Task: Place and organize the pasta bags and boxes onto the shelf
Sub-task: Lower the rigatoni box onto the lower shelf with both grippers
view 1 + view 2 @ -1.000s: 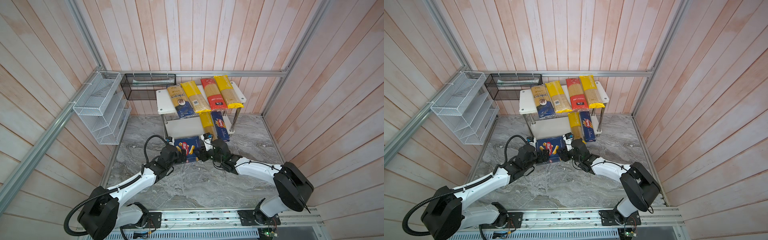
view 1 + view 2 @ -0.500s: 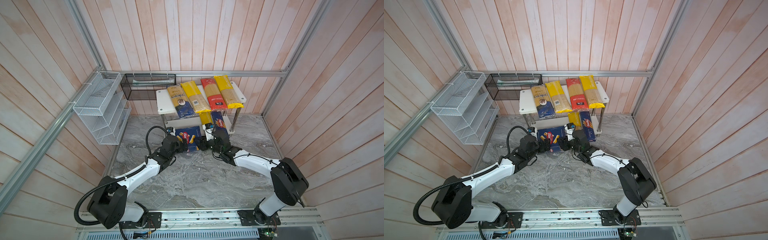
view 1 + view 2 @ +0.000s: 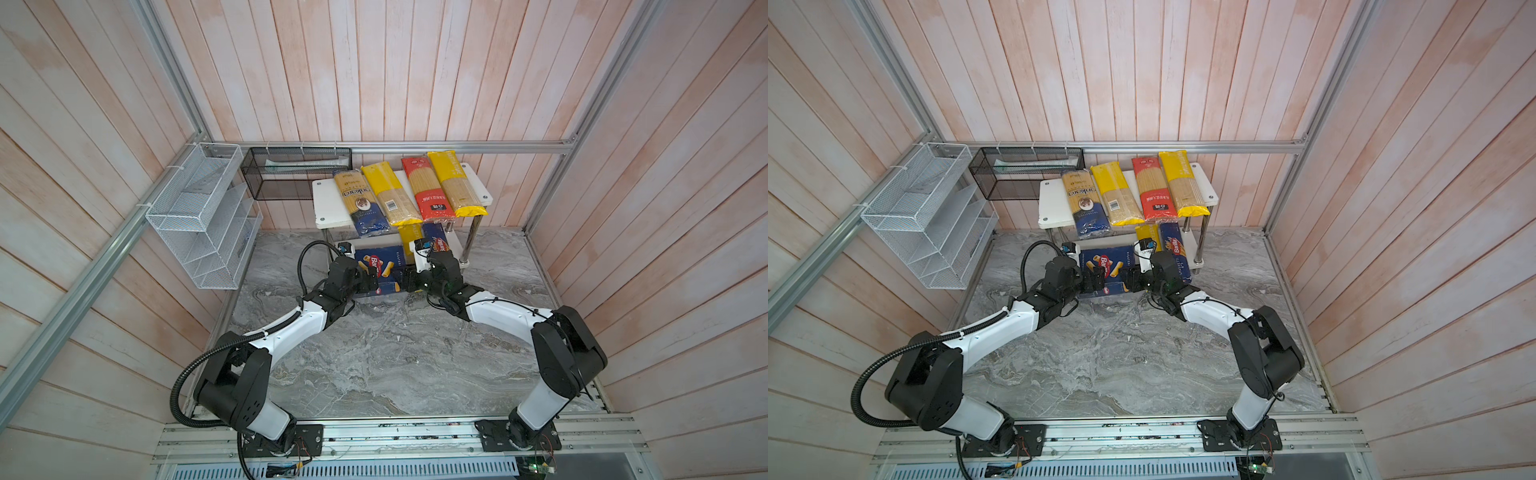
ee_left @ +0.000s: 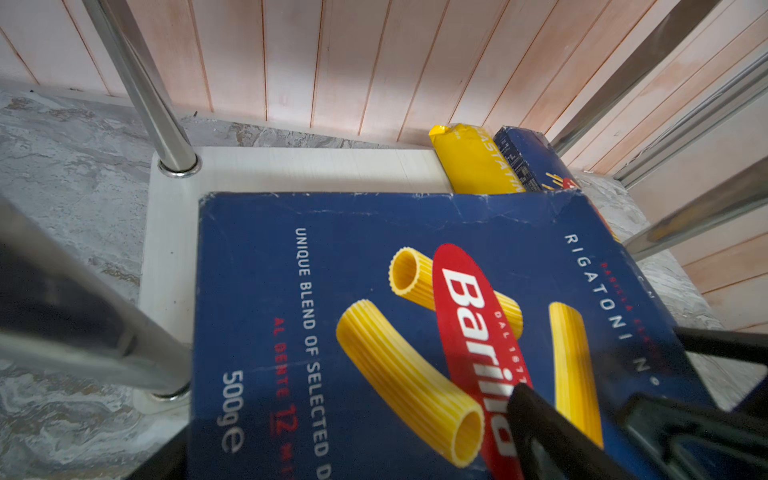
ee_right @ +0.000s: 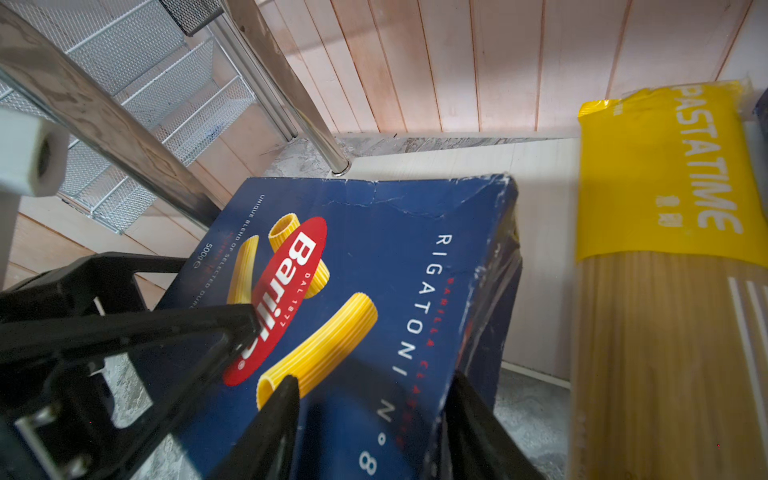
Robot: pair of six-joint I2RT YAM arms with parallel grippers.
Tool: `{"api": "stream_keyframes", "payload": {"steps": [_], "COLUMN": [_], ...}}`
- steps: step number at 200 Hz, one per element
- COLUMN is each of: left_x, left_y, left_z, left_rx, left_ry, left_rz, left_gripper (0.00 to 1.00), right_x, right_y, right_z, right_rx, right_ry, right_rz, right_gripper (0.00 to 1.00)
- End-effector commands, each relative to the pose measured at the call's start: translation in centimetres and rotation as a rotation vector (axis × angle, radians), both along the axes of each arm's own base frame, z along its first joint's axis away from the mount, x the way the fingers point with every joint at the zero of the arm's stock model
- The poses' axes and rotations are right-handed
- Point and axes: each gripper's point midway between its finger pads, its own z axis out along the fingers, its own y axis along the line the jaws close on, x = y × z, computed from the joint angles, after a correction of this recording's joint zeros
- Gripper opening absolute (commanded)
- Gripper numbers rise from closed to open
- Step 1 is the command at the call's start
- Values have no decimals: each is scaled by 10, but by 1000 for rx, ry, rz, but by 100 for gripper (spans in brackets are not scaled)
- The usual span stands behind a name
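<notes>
A: The rigatoni box [image 3: 382, 262]: far end on the shelf's [image 3: 328, 205] lower board, near end raised over the counter [image 3: 395, 353]. Grip?

B: The right end effector [image 3: 407, 280] clamps its edge; the left end effector [image 3: 371, 279] is open at the opposite edge. Push level, between chrome post [image 4: 166, 124] and yellow bag [image 5: 665, 174].

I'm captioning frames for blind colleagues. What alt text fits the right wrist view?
A dark blue rigatoni box, held by the right pincer with the left pincer on its other side, tilts over the white lower board of the shelf. A yellow spaghetti bag lies on that board beside it.
</notes>
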Motion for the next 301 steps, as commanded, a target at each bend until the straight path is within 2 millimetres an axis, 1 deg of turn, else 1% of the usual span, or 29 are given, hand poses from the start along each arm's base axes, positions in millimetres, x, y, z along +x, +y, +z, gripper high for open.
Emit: {"api": "stream_keyframes", "payload": {"steps": [1, 28, 62, 110, 149, 180, 197, 219, 245, 265, 278, 301], "left_x": [-2, 7, 22, 43, 56, 64, 68, 74, 77, 77, 76, 76], "left_y": [-70, -68, -68, -70, -63, -59, -57, -48, -32, -22, -16, -12], "left_z": [72, 69, 63, 51, 42, 34, 28, 18, 11, 13, 19, 26], "left_rx": [-174, -154, -125, -85, -43, -17, 16, 85, 171, 219, 239, 265], "left_ry": [-188, -187, -175, -152, -140, -121, -102, -61, -35, -38, -50, -61], "left_rz": [-261, -236, -212, -183, -147, -128, -114, -69, -6, 27, 45, 55], "left_gripper": [100, 100, 100, 100, 100, 100, 100, 100, 100, 100, 100, 100], "right_x": [-35, -26, -9, 10, 26, 42, 46, 48, 49, 52, 53, 54], "right_y": [58, 58, 57, 64, 69, 66, 65, 61, 56, 52, 51, 46], "right_z": [61, 61, 53, 50, 49, 47, 45, 41, 40, 43, 45, 51], "right_rx": [168, 168, 171, 186, 197, 232, 237, 225, 218, 217, 219, 214], "right_ry": [-119, -124, -114, -107, -108, -83, -78, -76, -79, -83, -83, -97], "right_rz": [291, 285, 271, 262, 251, 222, 212, 191, 164, 141, 137, 114], "right_gripper": [54, 54, 54, 55, 56, 56, 57, 57, 59, 61, 61, 62]}}
